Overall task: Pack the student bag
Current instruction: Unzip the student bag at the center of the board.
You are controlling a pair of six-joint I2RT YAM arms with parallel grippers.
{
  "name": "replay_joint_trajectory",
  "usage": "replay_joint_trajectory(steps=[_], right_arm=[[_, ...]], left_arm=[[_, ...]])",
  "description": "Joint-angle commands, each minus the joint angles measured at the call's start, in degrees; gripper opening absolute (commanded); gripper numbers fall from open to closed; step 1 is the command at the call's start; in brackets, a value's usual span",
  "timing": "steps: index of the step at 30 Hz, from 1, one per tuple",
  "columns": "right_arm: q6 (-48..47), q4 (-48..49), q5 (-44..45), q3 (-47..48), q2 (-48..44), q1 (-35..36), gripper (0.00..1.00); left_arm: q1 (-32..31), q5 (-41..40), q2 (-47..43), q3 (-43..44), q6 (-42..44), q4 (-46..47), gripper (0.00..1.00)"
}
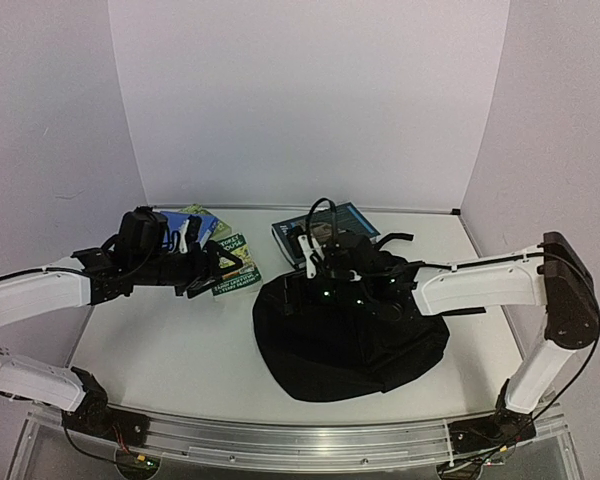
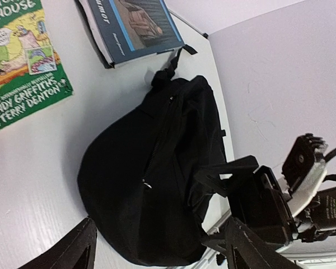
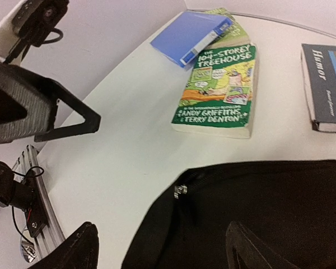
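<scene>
While both grippers stand with fingers apart and nothing clamped, no part of the packing shows as done. The student bag [image 1: 350, 340] lies slumped on the desk [image 1: 160, 340]. The right gripper [image 3: 159, 241] hangs over the bag's left part, close to the zip pull [image 3: 180, 190]. The left gripper [image 2: 157, 238] is to the left of the bag, by the green book [image 3: 218, 89].

Risks noted:
- The zip looks drawn shut along the stretch in view. A book pushed against it would shove the soft bag across the desk rather than enter.
- The pull is small and sits in loose fabric, so a closing gripper may pinch cloth instead.
- With nothing bracing the bag, tugging the pull could drag the whole bag.
- Both arms work close at the bag's left side, so contact between them is possible.

Containers: the bag's inside is hidden and its contents cannot be told. The green book, the blue folder [image 3: 190, 33] beyond it, and the dark book [image 3: 325, 89] behind the bag all lie outside it
</scene>
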Motion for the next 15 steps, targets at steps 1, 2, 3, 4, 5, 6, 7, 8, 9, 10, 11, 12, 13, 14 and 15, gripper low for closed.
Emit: replay_joint_trajectory(steps=[1,2,3,4,5,6,7,8,9,10,11,12,13,14,15], right_arm=[[-2.5,-2.8,6.2,7.1,3.7,1.2,0.77],[-2.3,-3.8,8.2,8.2,4.8,1.4,0.76],[-1.6,-4.5,9.7,8.9,5.6,1.5,0.76],[-0.9,-5.1,11.1,9.3,6.2,1.5,0.76],[-0.1,-5.4,12.0,9.4,6.6,1.5,0.75],[0.7,-5.5,12.0,9.5,7.0,1.5,0.75],[1.4,-5.5,11.6,9.5,7.4,1.4,0.74],[2.1,-5.5,10.7,9.6,7.8,1.4,0.72],[2.6,-5.5,9.2,9.7,8.3,1.4,0.69],[3.2,-5.5,7.7,9.7,8.7,1.2,0.67],[4.2,-5.5,6.3,9.7,9.3,0.9,0.66],[5.1,-5.3,3.2,9.3,9.7,0.2,0.63],[5.9,-4.8,0.1,8.7,10.0,-0.6,0.59],[6.8,-3.8,-2.6,7.8,10.2,-1.4,0.56],[7.3,-2.4,-4.7,6.8,10.2,-1.9,0.55]], left_arm=[[3.0,-3.4,-2.7,-0.4,0.1,-6.8,0.84],[3.4,-3.2,-2.9,-0.6,0.0,-6.9,0.84],[3.6,-3.0,-2.9,-0.6,-0.1,-7.0,0.85],[3.7,-2.8,-2.9,-0.6,-0.1,-7.0,0.86],[3.7,-2.5,-2.7,-0.6,-0.1,-6.8,0.86],[3.7,-2.1,-2.5,-0.7,-0.1,-6.6,0.87],[3.7,-1.7,-2.3,-0.7,0.0,-6.3,0.87],[3.7,-1.4,-2.0,-0.8,0.0,-6.1,0.87],[3.7,-1.2,-1.7,-0.9,0.0,-6.0,0.88],[3.7,-1.0,-1.4,-1.0,0.0,-5.7,0.88],[3.7,-0.7,-1.2,-1.1,-0.1,-5.5,0.88],[3.7,-0.4,-0.9,-1.2,-0.1,-5.2,0.88],[3.7,-0.2,-0.7,-1.2,-0.2,-4.9,0.88],[3.7,0.0,-0.5,-1.3,-0.3,-4.6,0.88],[3.7,0.2,-0.4,-1.4,-0.4,-4.4,0.88]])
